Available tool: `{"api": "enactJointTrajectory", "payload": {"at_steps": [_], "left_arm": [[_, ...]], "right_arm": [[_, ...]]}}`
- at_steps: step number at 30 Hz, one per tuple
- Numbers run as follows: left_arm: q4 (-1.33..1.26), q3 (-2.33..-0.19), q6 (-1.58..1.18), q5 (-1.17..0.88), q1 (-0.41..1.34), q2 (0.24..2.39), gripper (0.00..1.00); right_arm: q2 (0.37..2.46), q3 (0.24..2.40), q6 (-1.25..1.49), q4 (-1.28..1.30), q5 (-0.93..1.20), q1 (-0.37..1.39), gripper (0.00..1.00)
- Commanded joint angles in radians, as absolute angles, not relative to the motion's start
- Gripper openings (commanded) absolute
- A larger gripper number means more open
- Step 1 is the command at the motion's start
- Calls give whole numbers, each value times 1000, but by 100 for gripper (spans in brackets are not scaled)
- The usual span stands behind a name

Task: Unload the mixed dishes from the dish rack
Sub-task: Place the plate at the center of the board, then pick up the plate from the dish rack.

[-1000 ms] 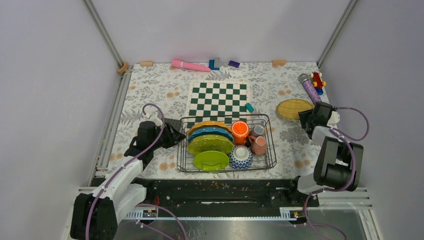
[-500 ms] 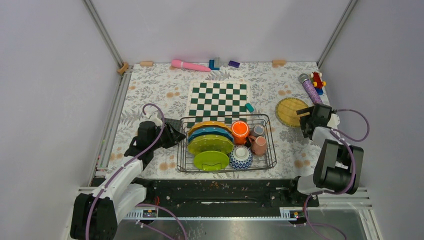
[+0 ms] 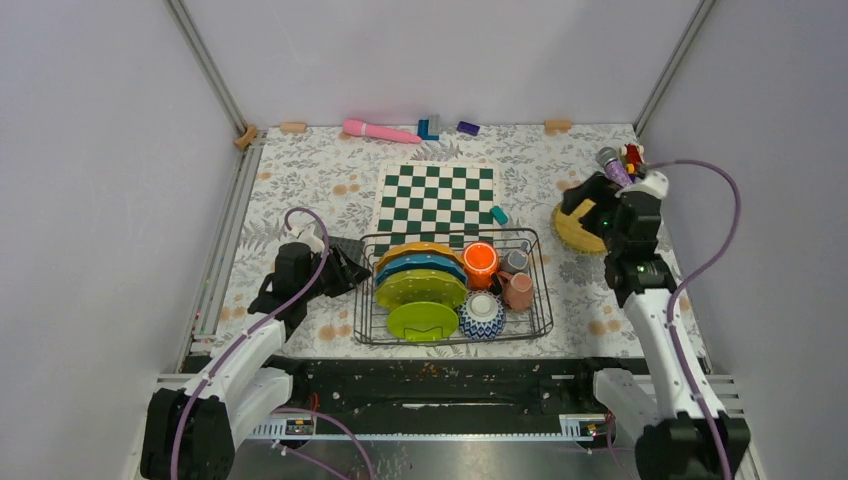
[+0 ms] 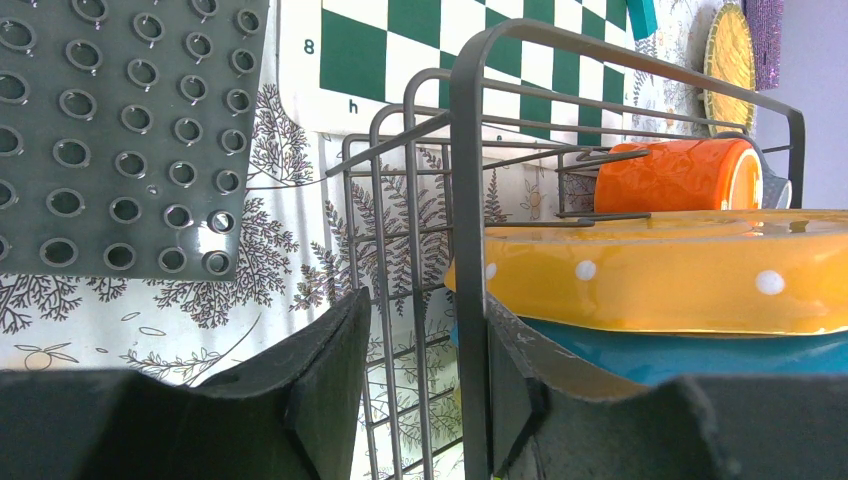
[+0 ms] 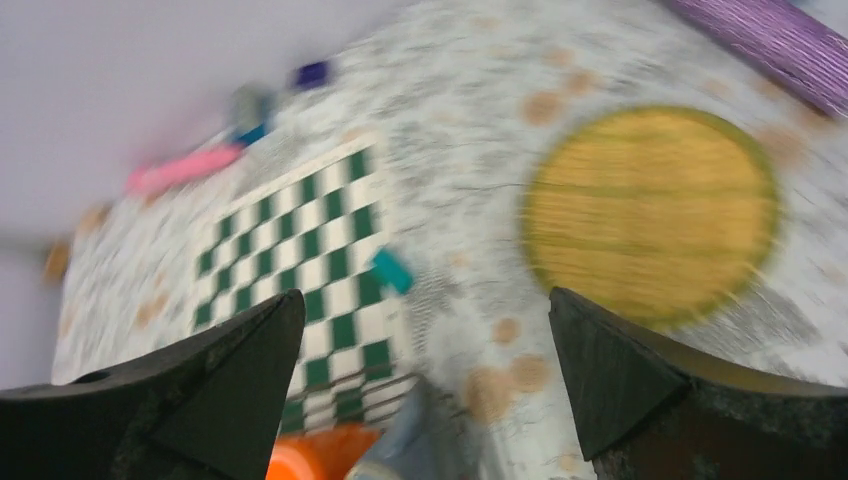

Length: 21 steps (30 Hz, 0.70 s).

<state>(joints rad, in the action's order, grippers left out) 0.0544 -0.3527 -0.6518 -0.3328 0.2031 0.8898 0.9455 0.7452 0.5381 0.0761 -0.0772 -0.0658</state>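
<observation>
The rack (image 3: pixel 455 341) stands at the near middle of the desk (image 3: pixel 300 180), just in front of the chessboard (image 3: pixel 437 195). On its left side an orange plate (image 3: pixel 418 250), a teal plate (image 3: pixel 420 266) and a lime plate (image 3: pixel 420 288) stand on edge. On its right are an orange cup (image 3: pixel 480 259), a grey cup (image 3: pixel 516 261), a pink mug (image 3: pixel 518 290) and a bowl (image 3: pixel 482 315).

The left end effector (image 4: pixel 425 305) is partway open astride the rack's end wire, beside a grey mat (image 4: pixel 120 130). The right end effector (image 5: pixel 425 300) gapes wide and empty above a round yellow mat (image 5: pixel 650 215).

A floral cloth covers the desk, and pale lilac walls enclose it. The right wrist view is blurred. From above, the right arm hides part of the yellow mat.
</observation>
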Motion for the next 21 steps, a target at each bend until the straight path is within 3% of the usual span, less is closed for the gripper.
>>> {"api": "enactJointTrajectory", "payload": {"at_steps": [1,5,10,14,21], "left_arm": [[97,-365,-618,-280,199,879,42],[99,-369,-614,-283,199,890,42],[98,-374,-610,-286,199,896,42],[100,-371,-609,-287,201,889,42],[98,-371,-610,-289,201,886,42]], "right_arm": [[842,851,200,101,179,151,100],[846,915,23,180,566,345,96],[895,961,-370,407,639,696,96],[971,992,-520,513,786,778,96],[1124,1050,-550,546,731,862,93]]}}
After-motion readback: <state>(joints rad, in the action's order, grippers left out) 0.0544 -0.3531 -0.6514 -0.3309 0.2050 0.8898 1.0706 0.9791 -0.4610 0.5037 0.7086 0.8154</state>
